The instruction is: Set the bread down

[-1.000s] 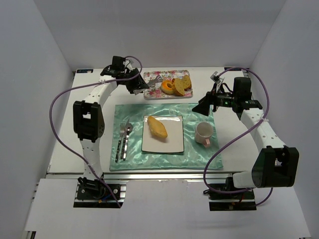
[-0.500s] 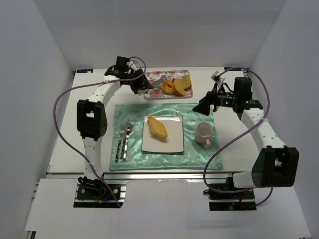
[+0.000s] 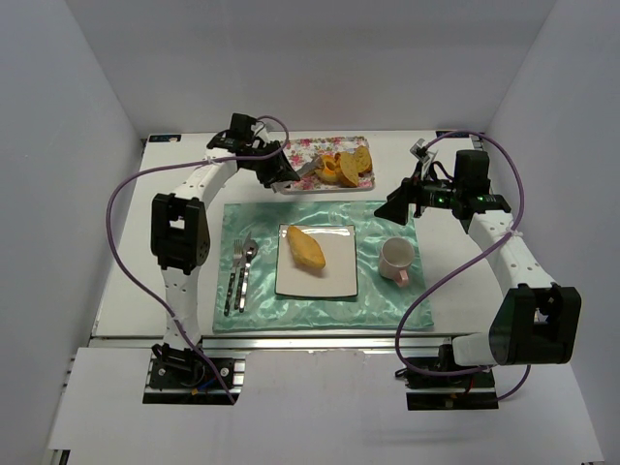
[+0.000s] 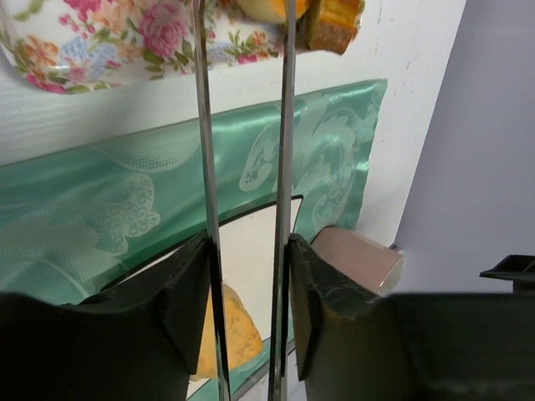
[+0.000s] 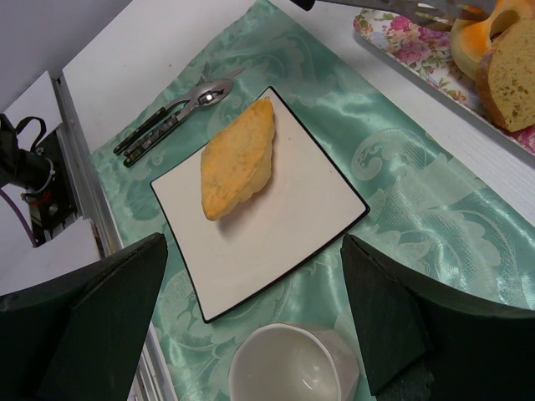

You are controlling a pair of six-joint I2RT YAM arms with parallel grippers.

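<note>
The left gripper (image 3: 282, 177) is clamping metal tongs (image 4: 287, 125) toward the bread (image 3: 351, 165) at upper centre. The right gripper (image 3: 396, 208) is hanging wide apart.

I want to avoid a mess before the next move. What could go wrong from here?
The left end effector holds thin tongs whose tips are at the round bun; the bun may slip out and fall. A crusty slice lies right beside it on the floral tray and could be dragged off the rim.
</note>
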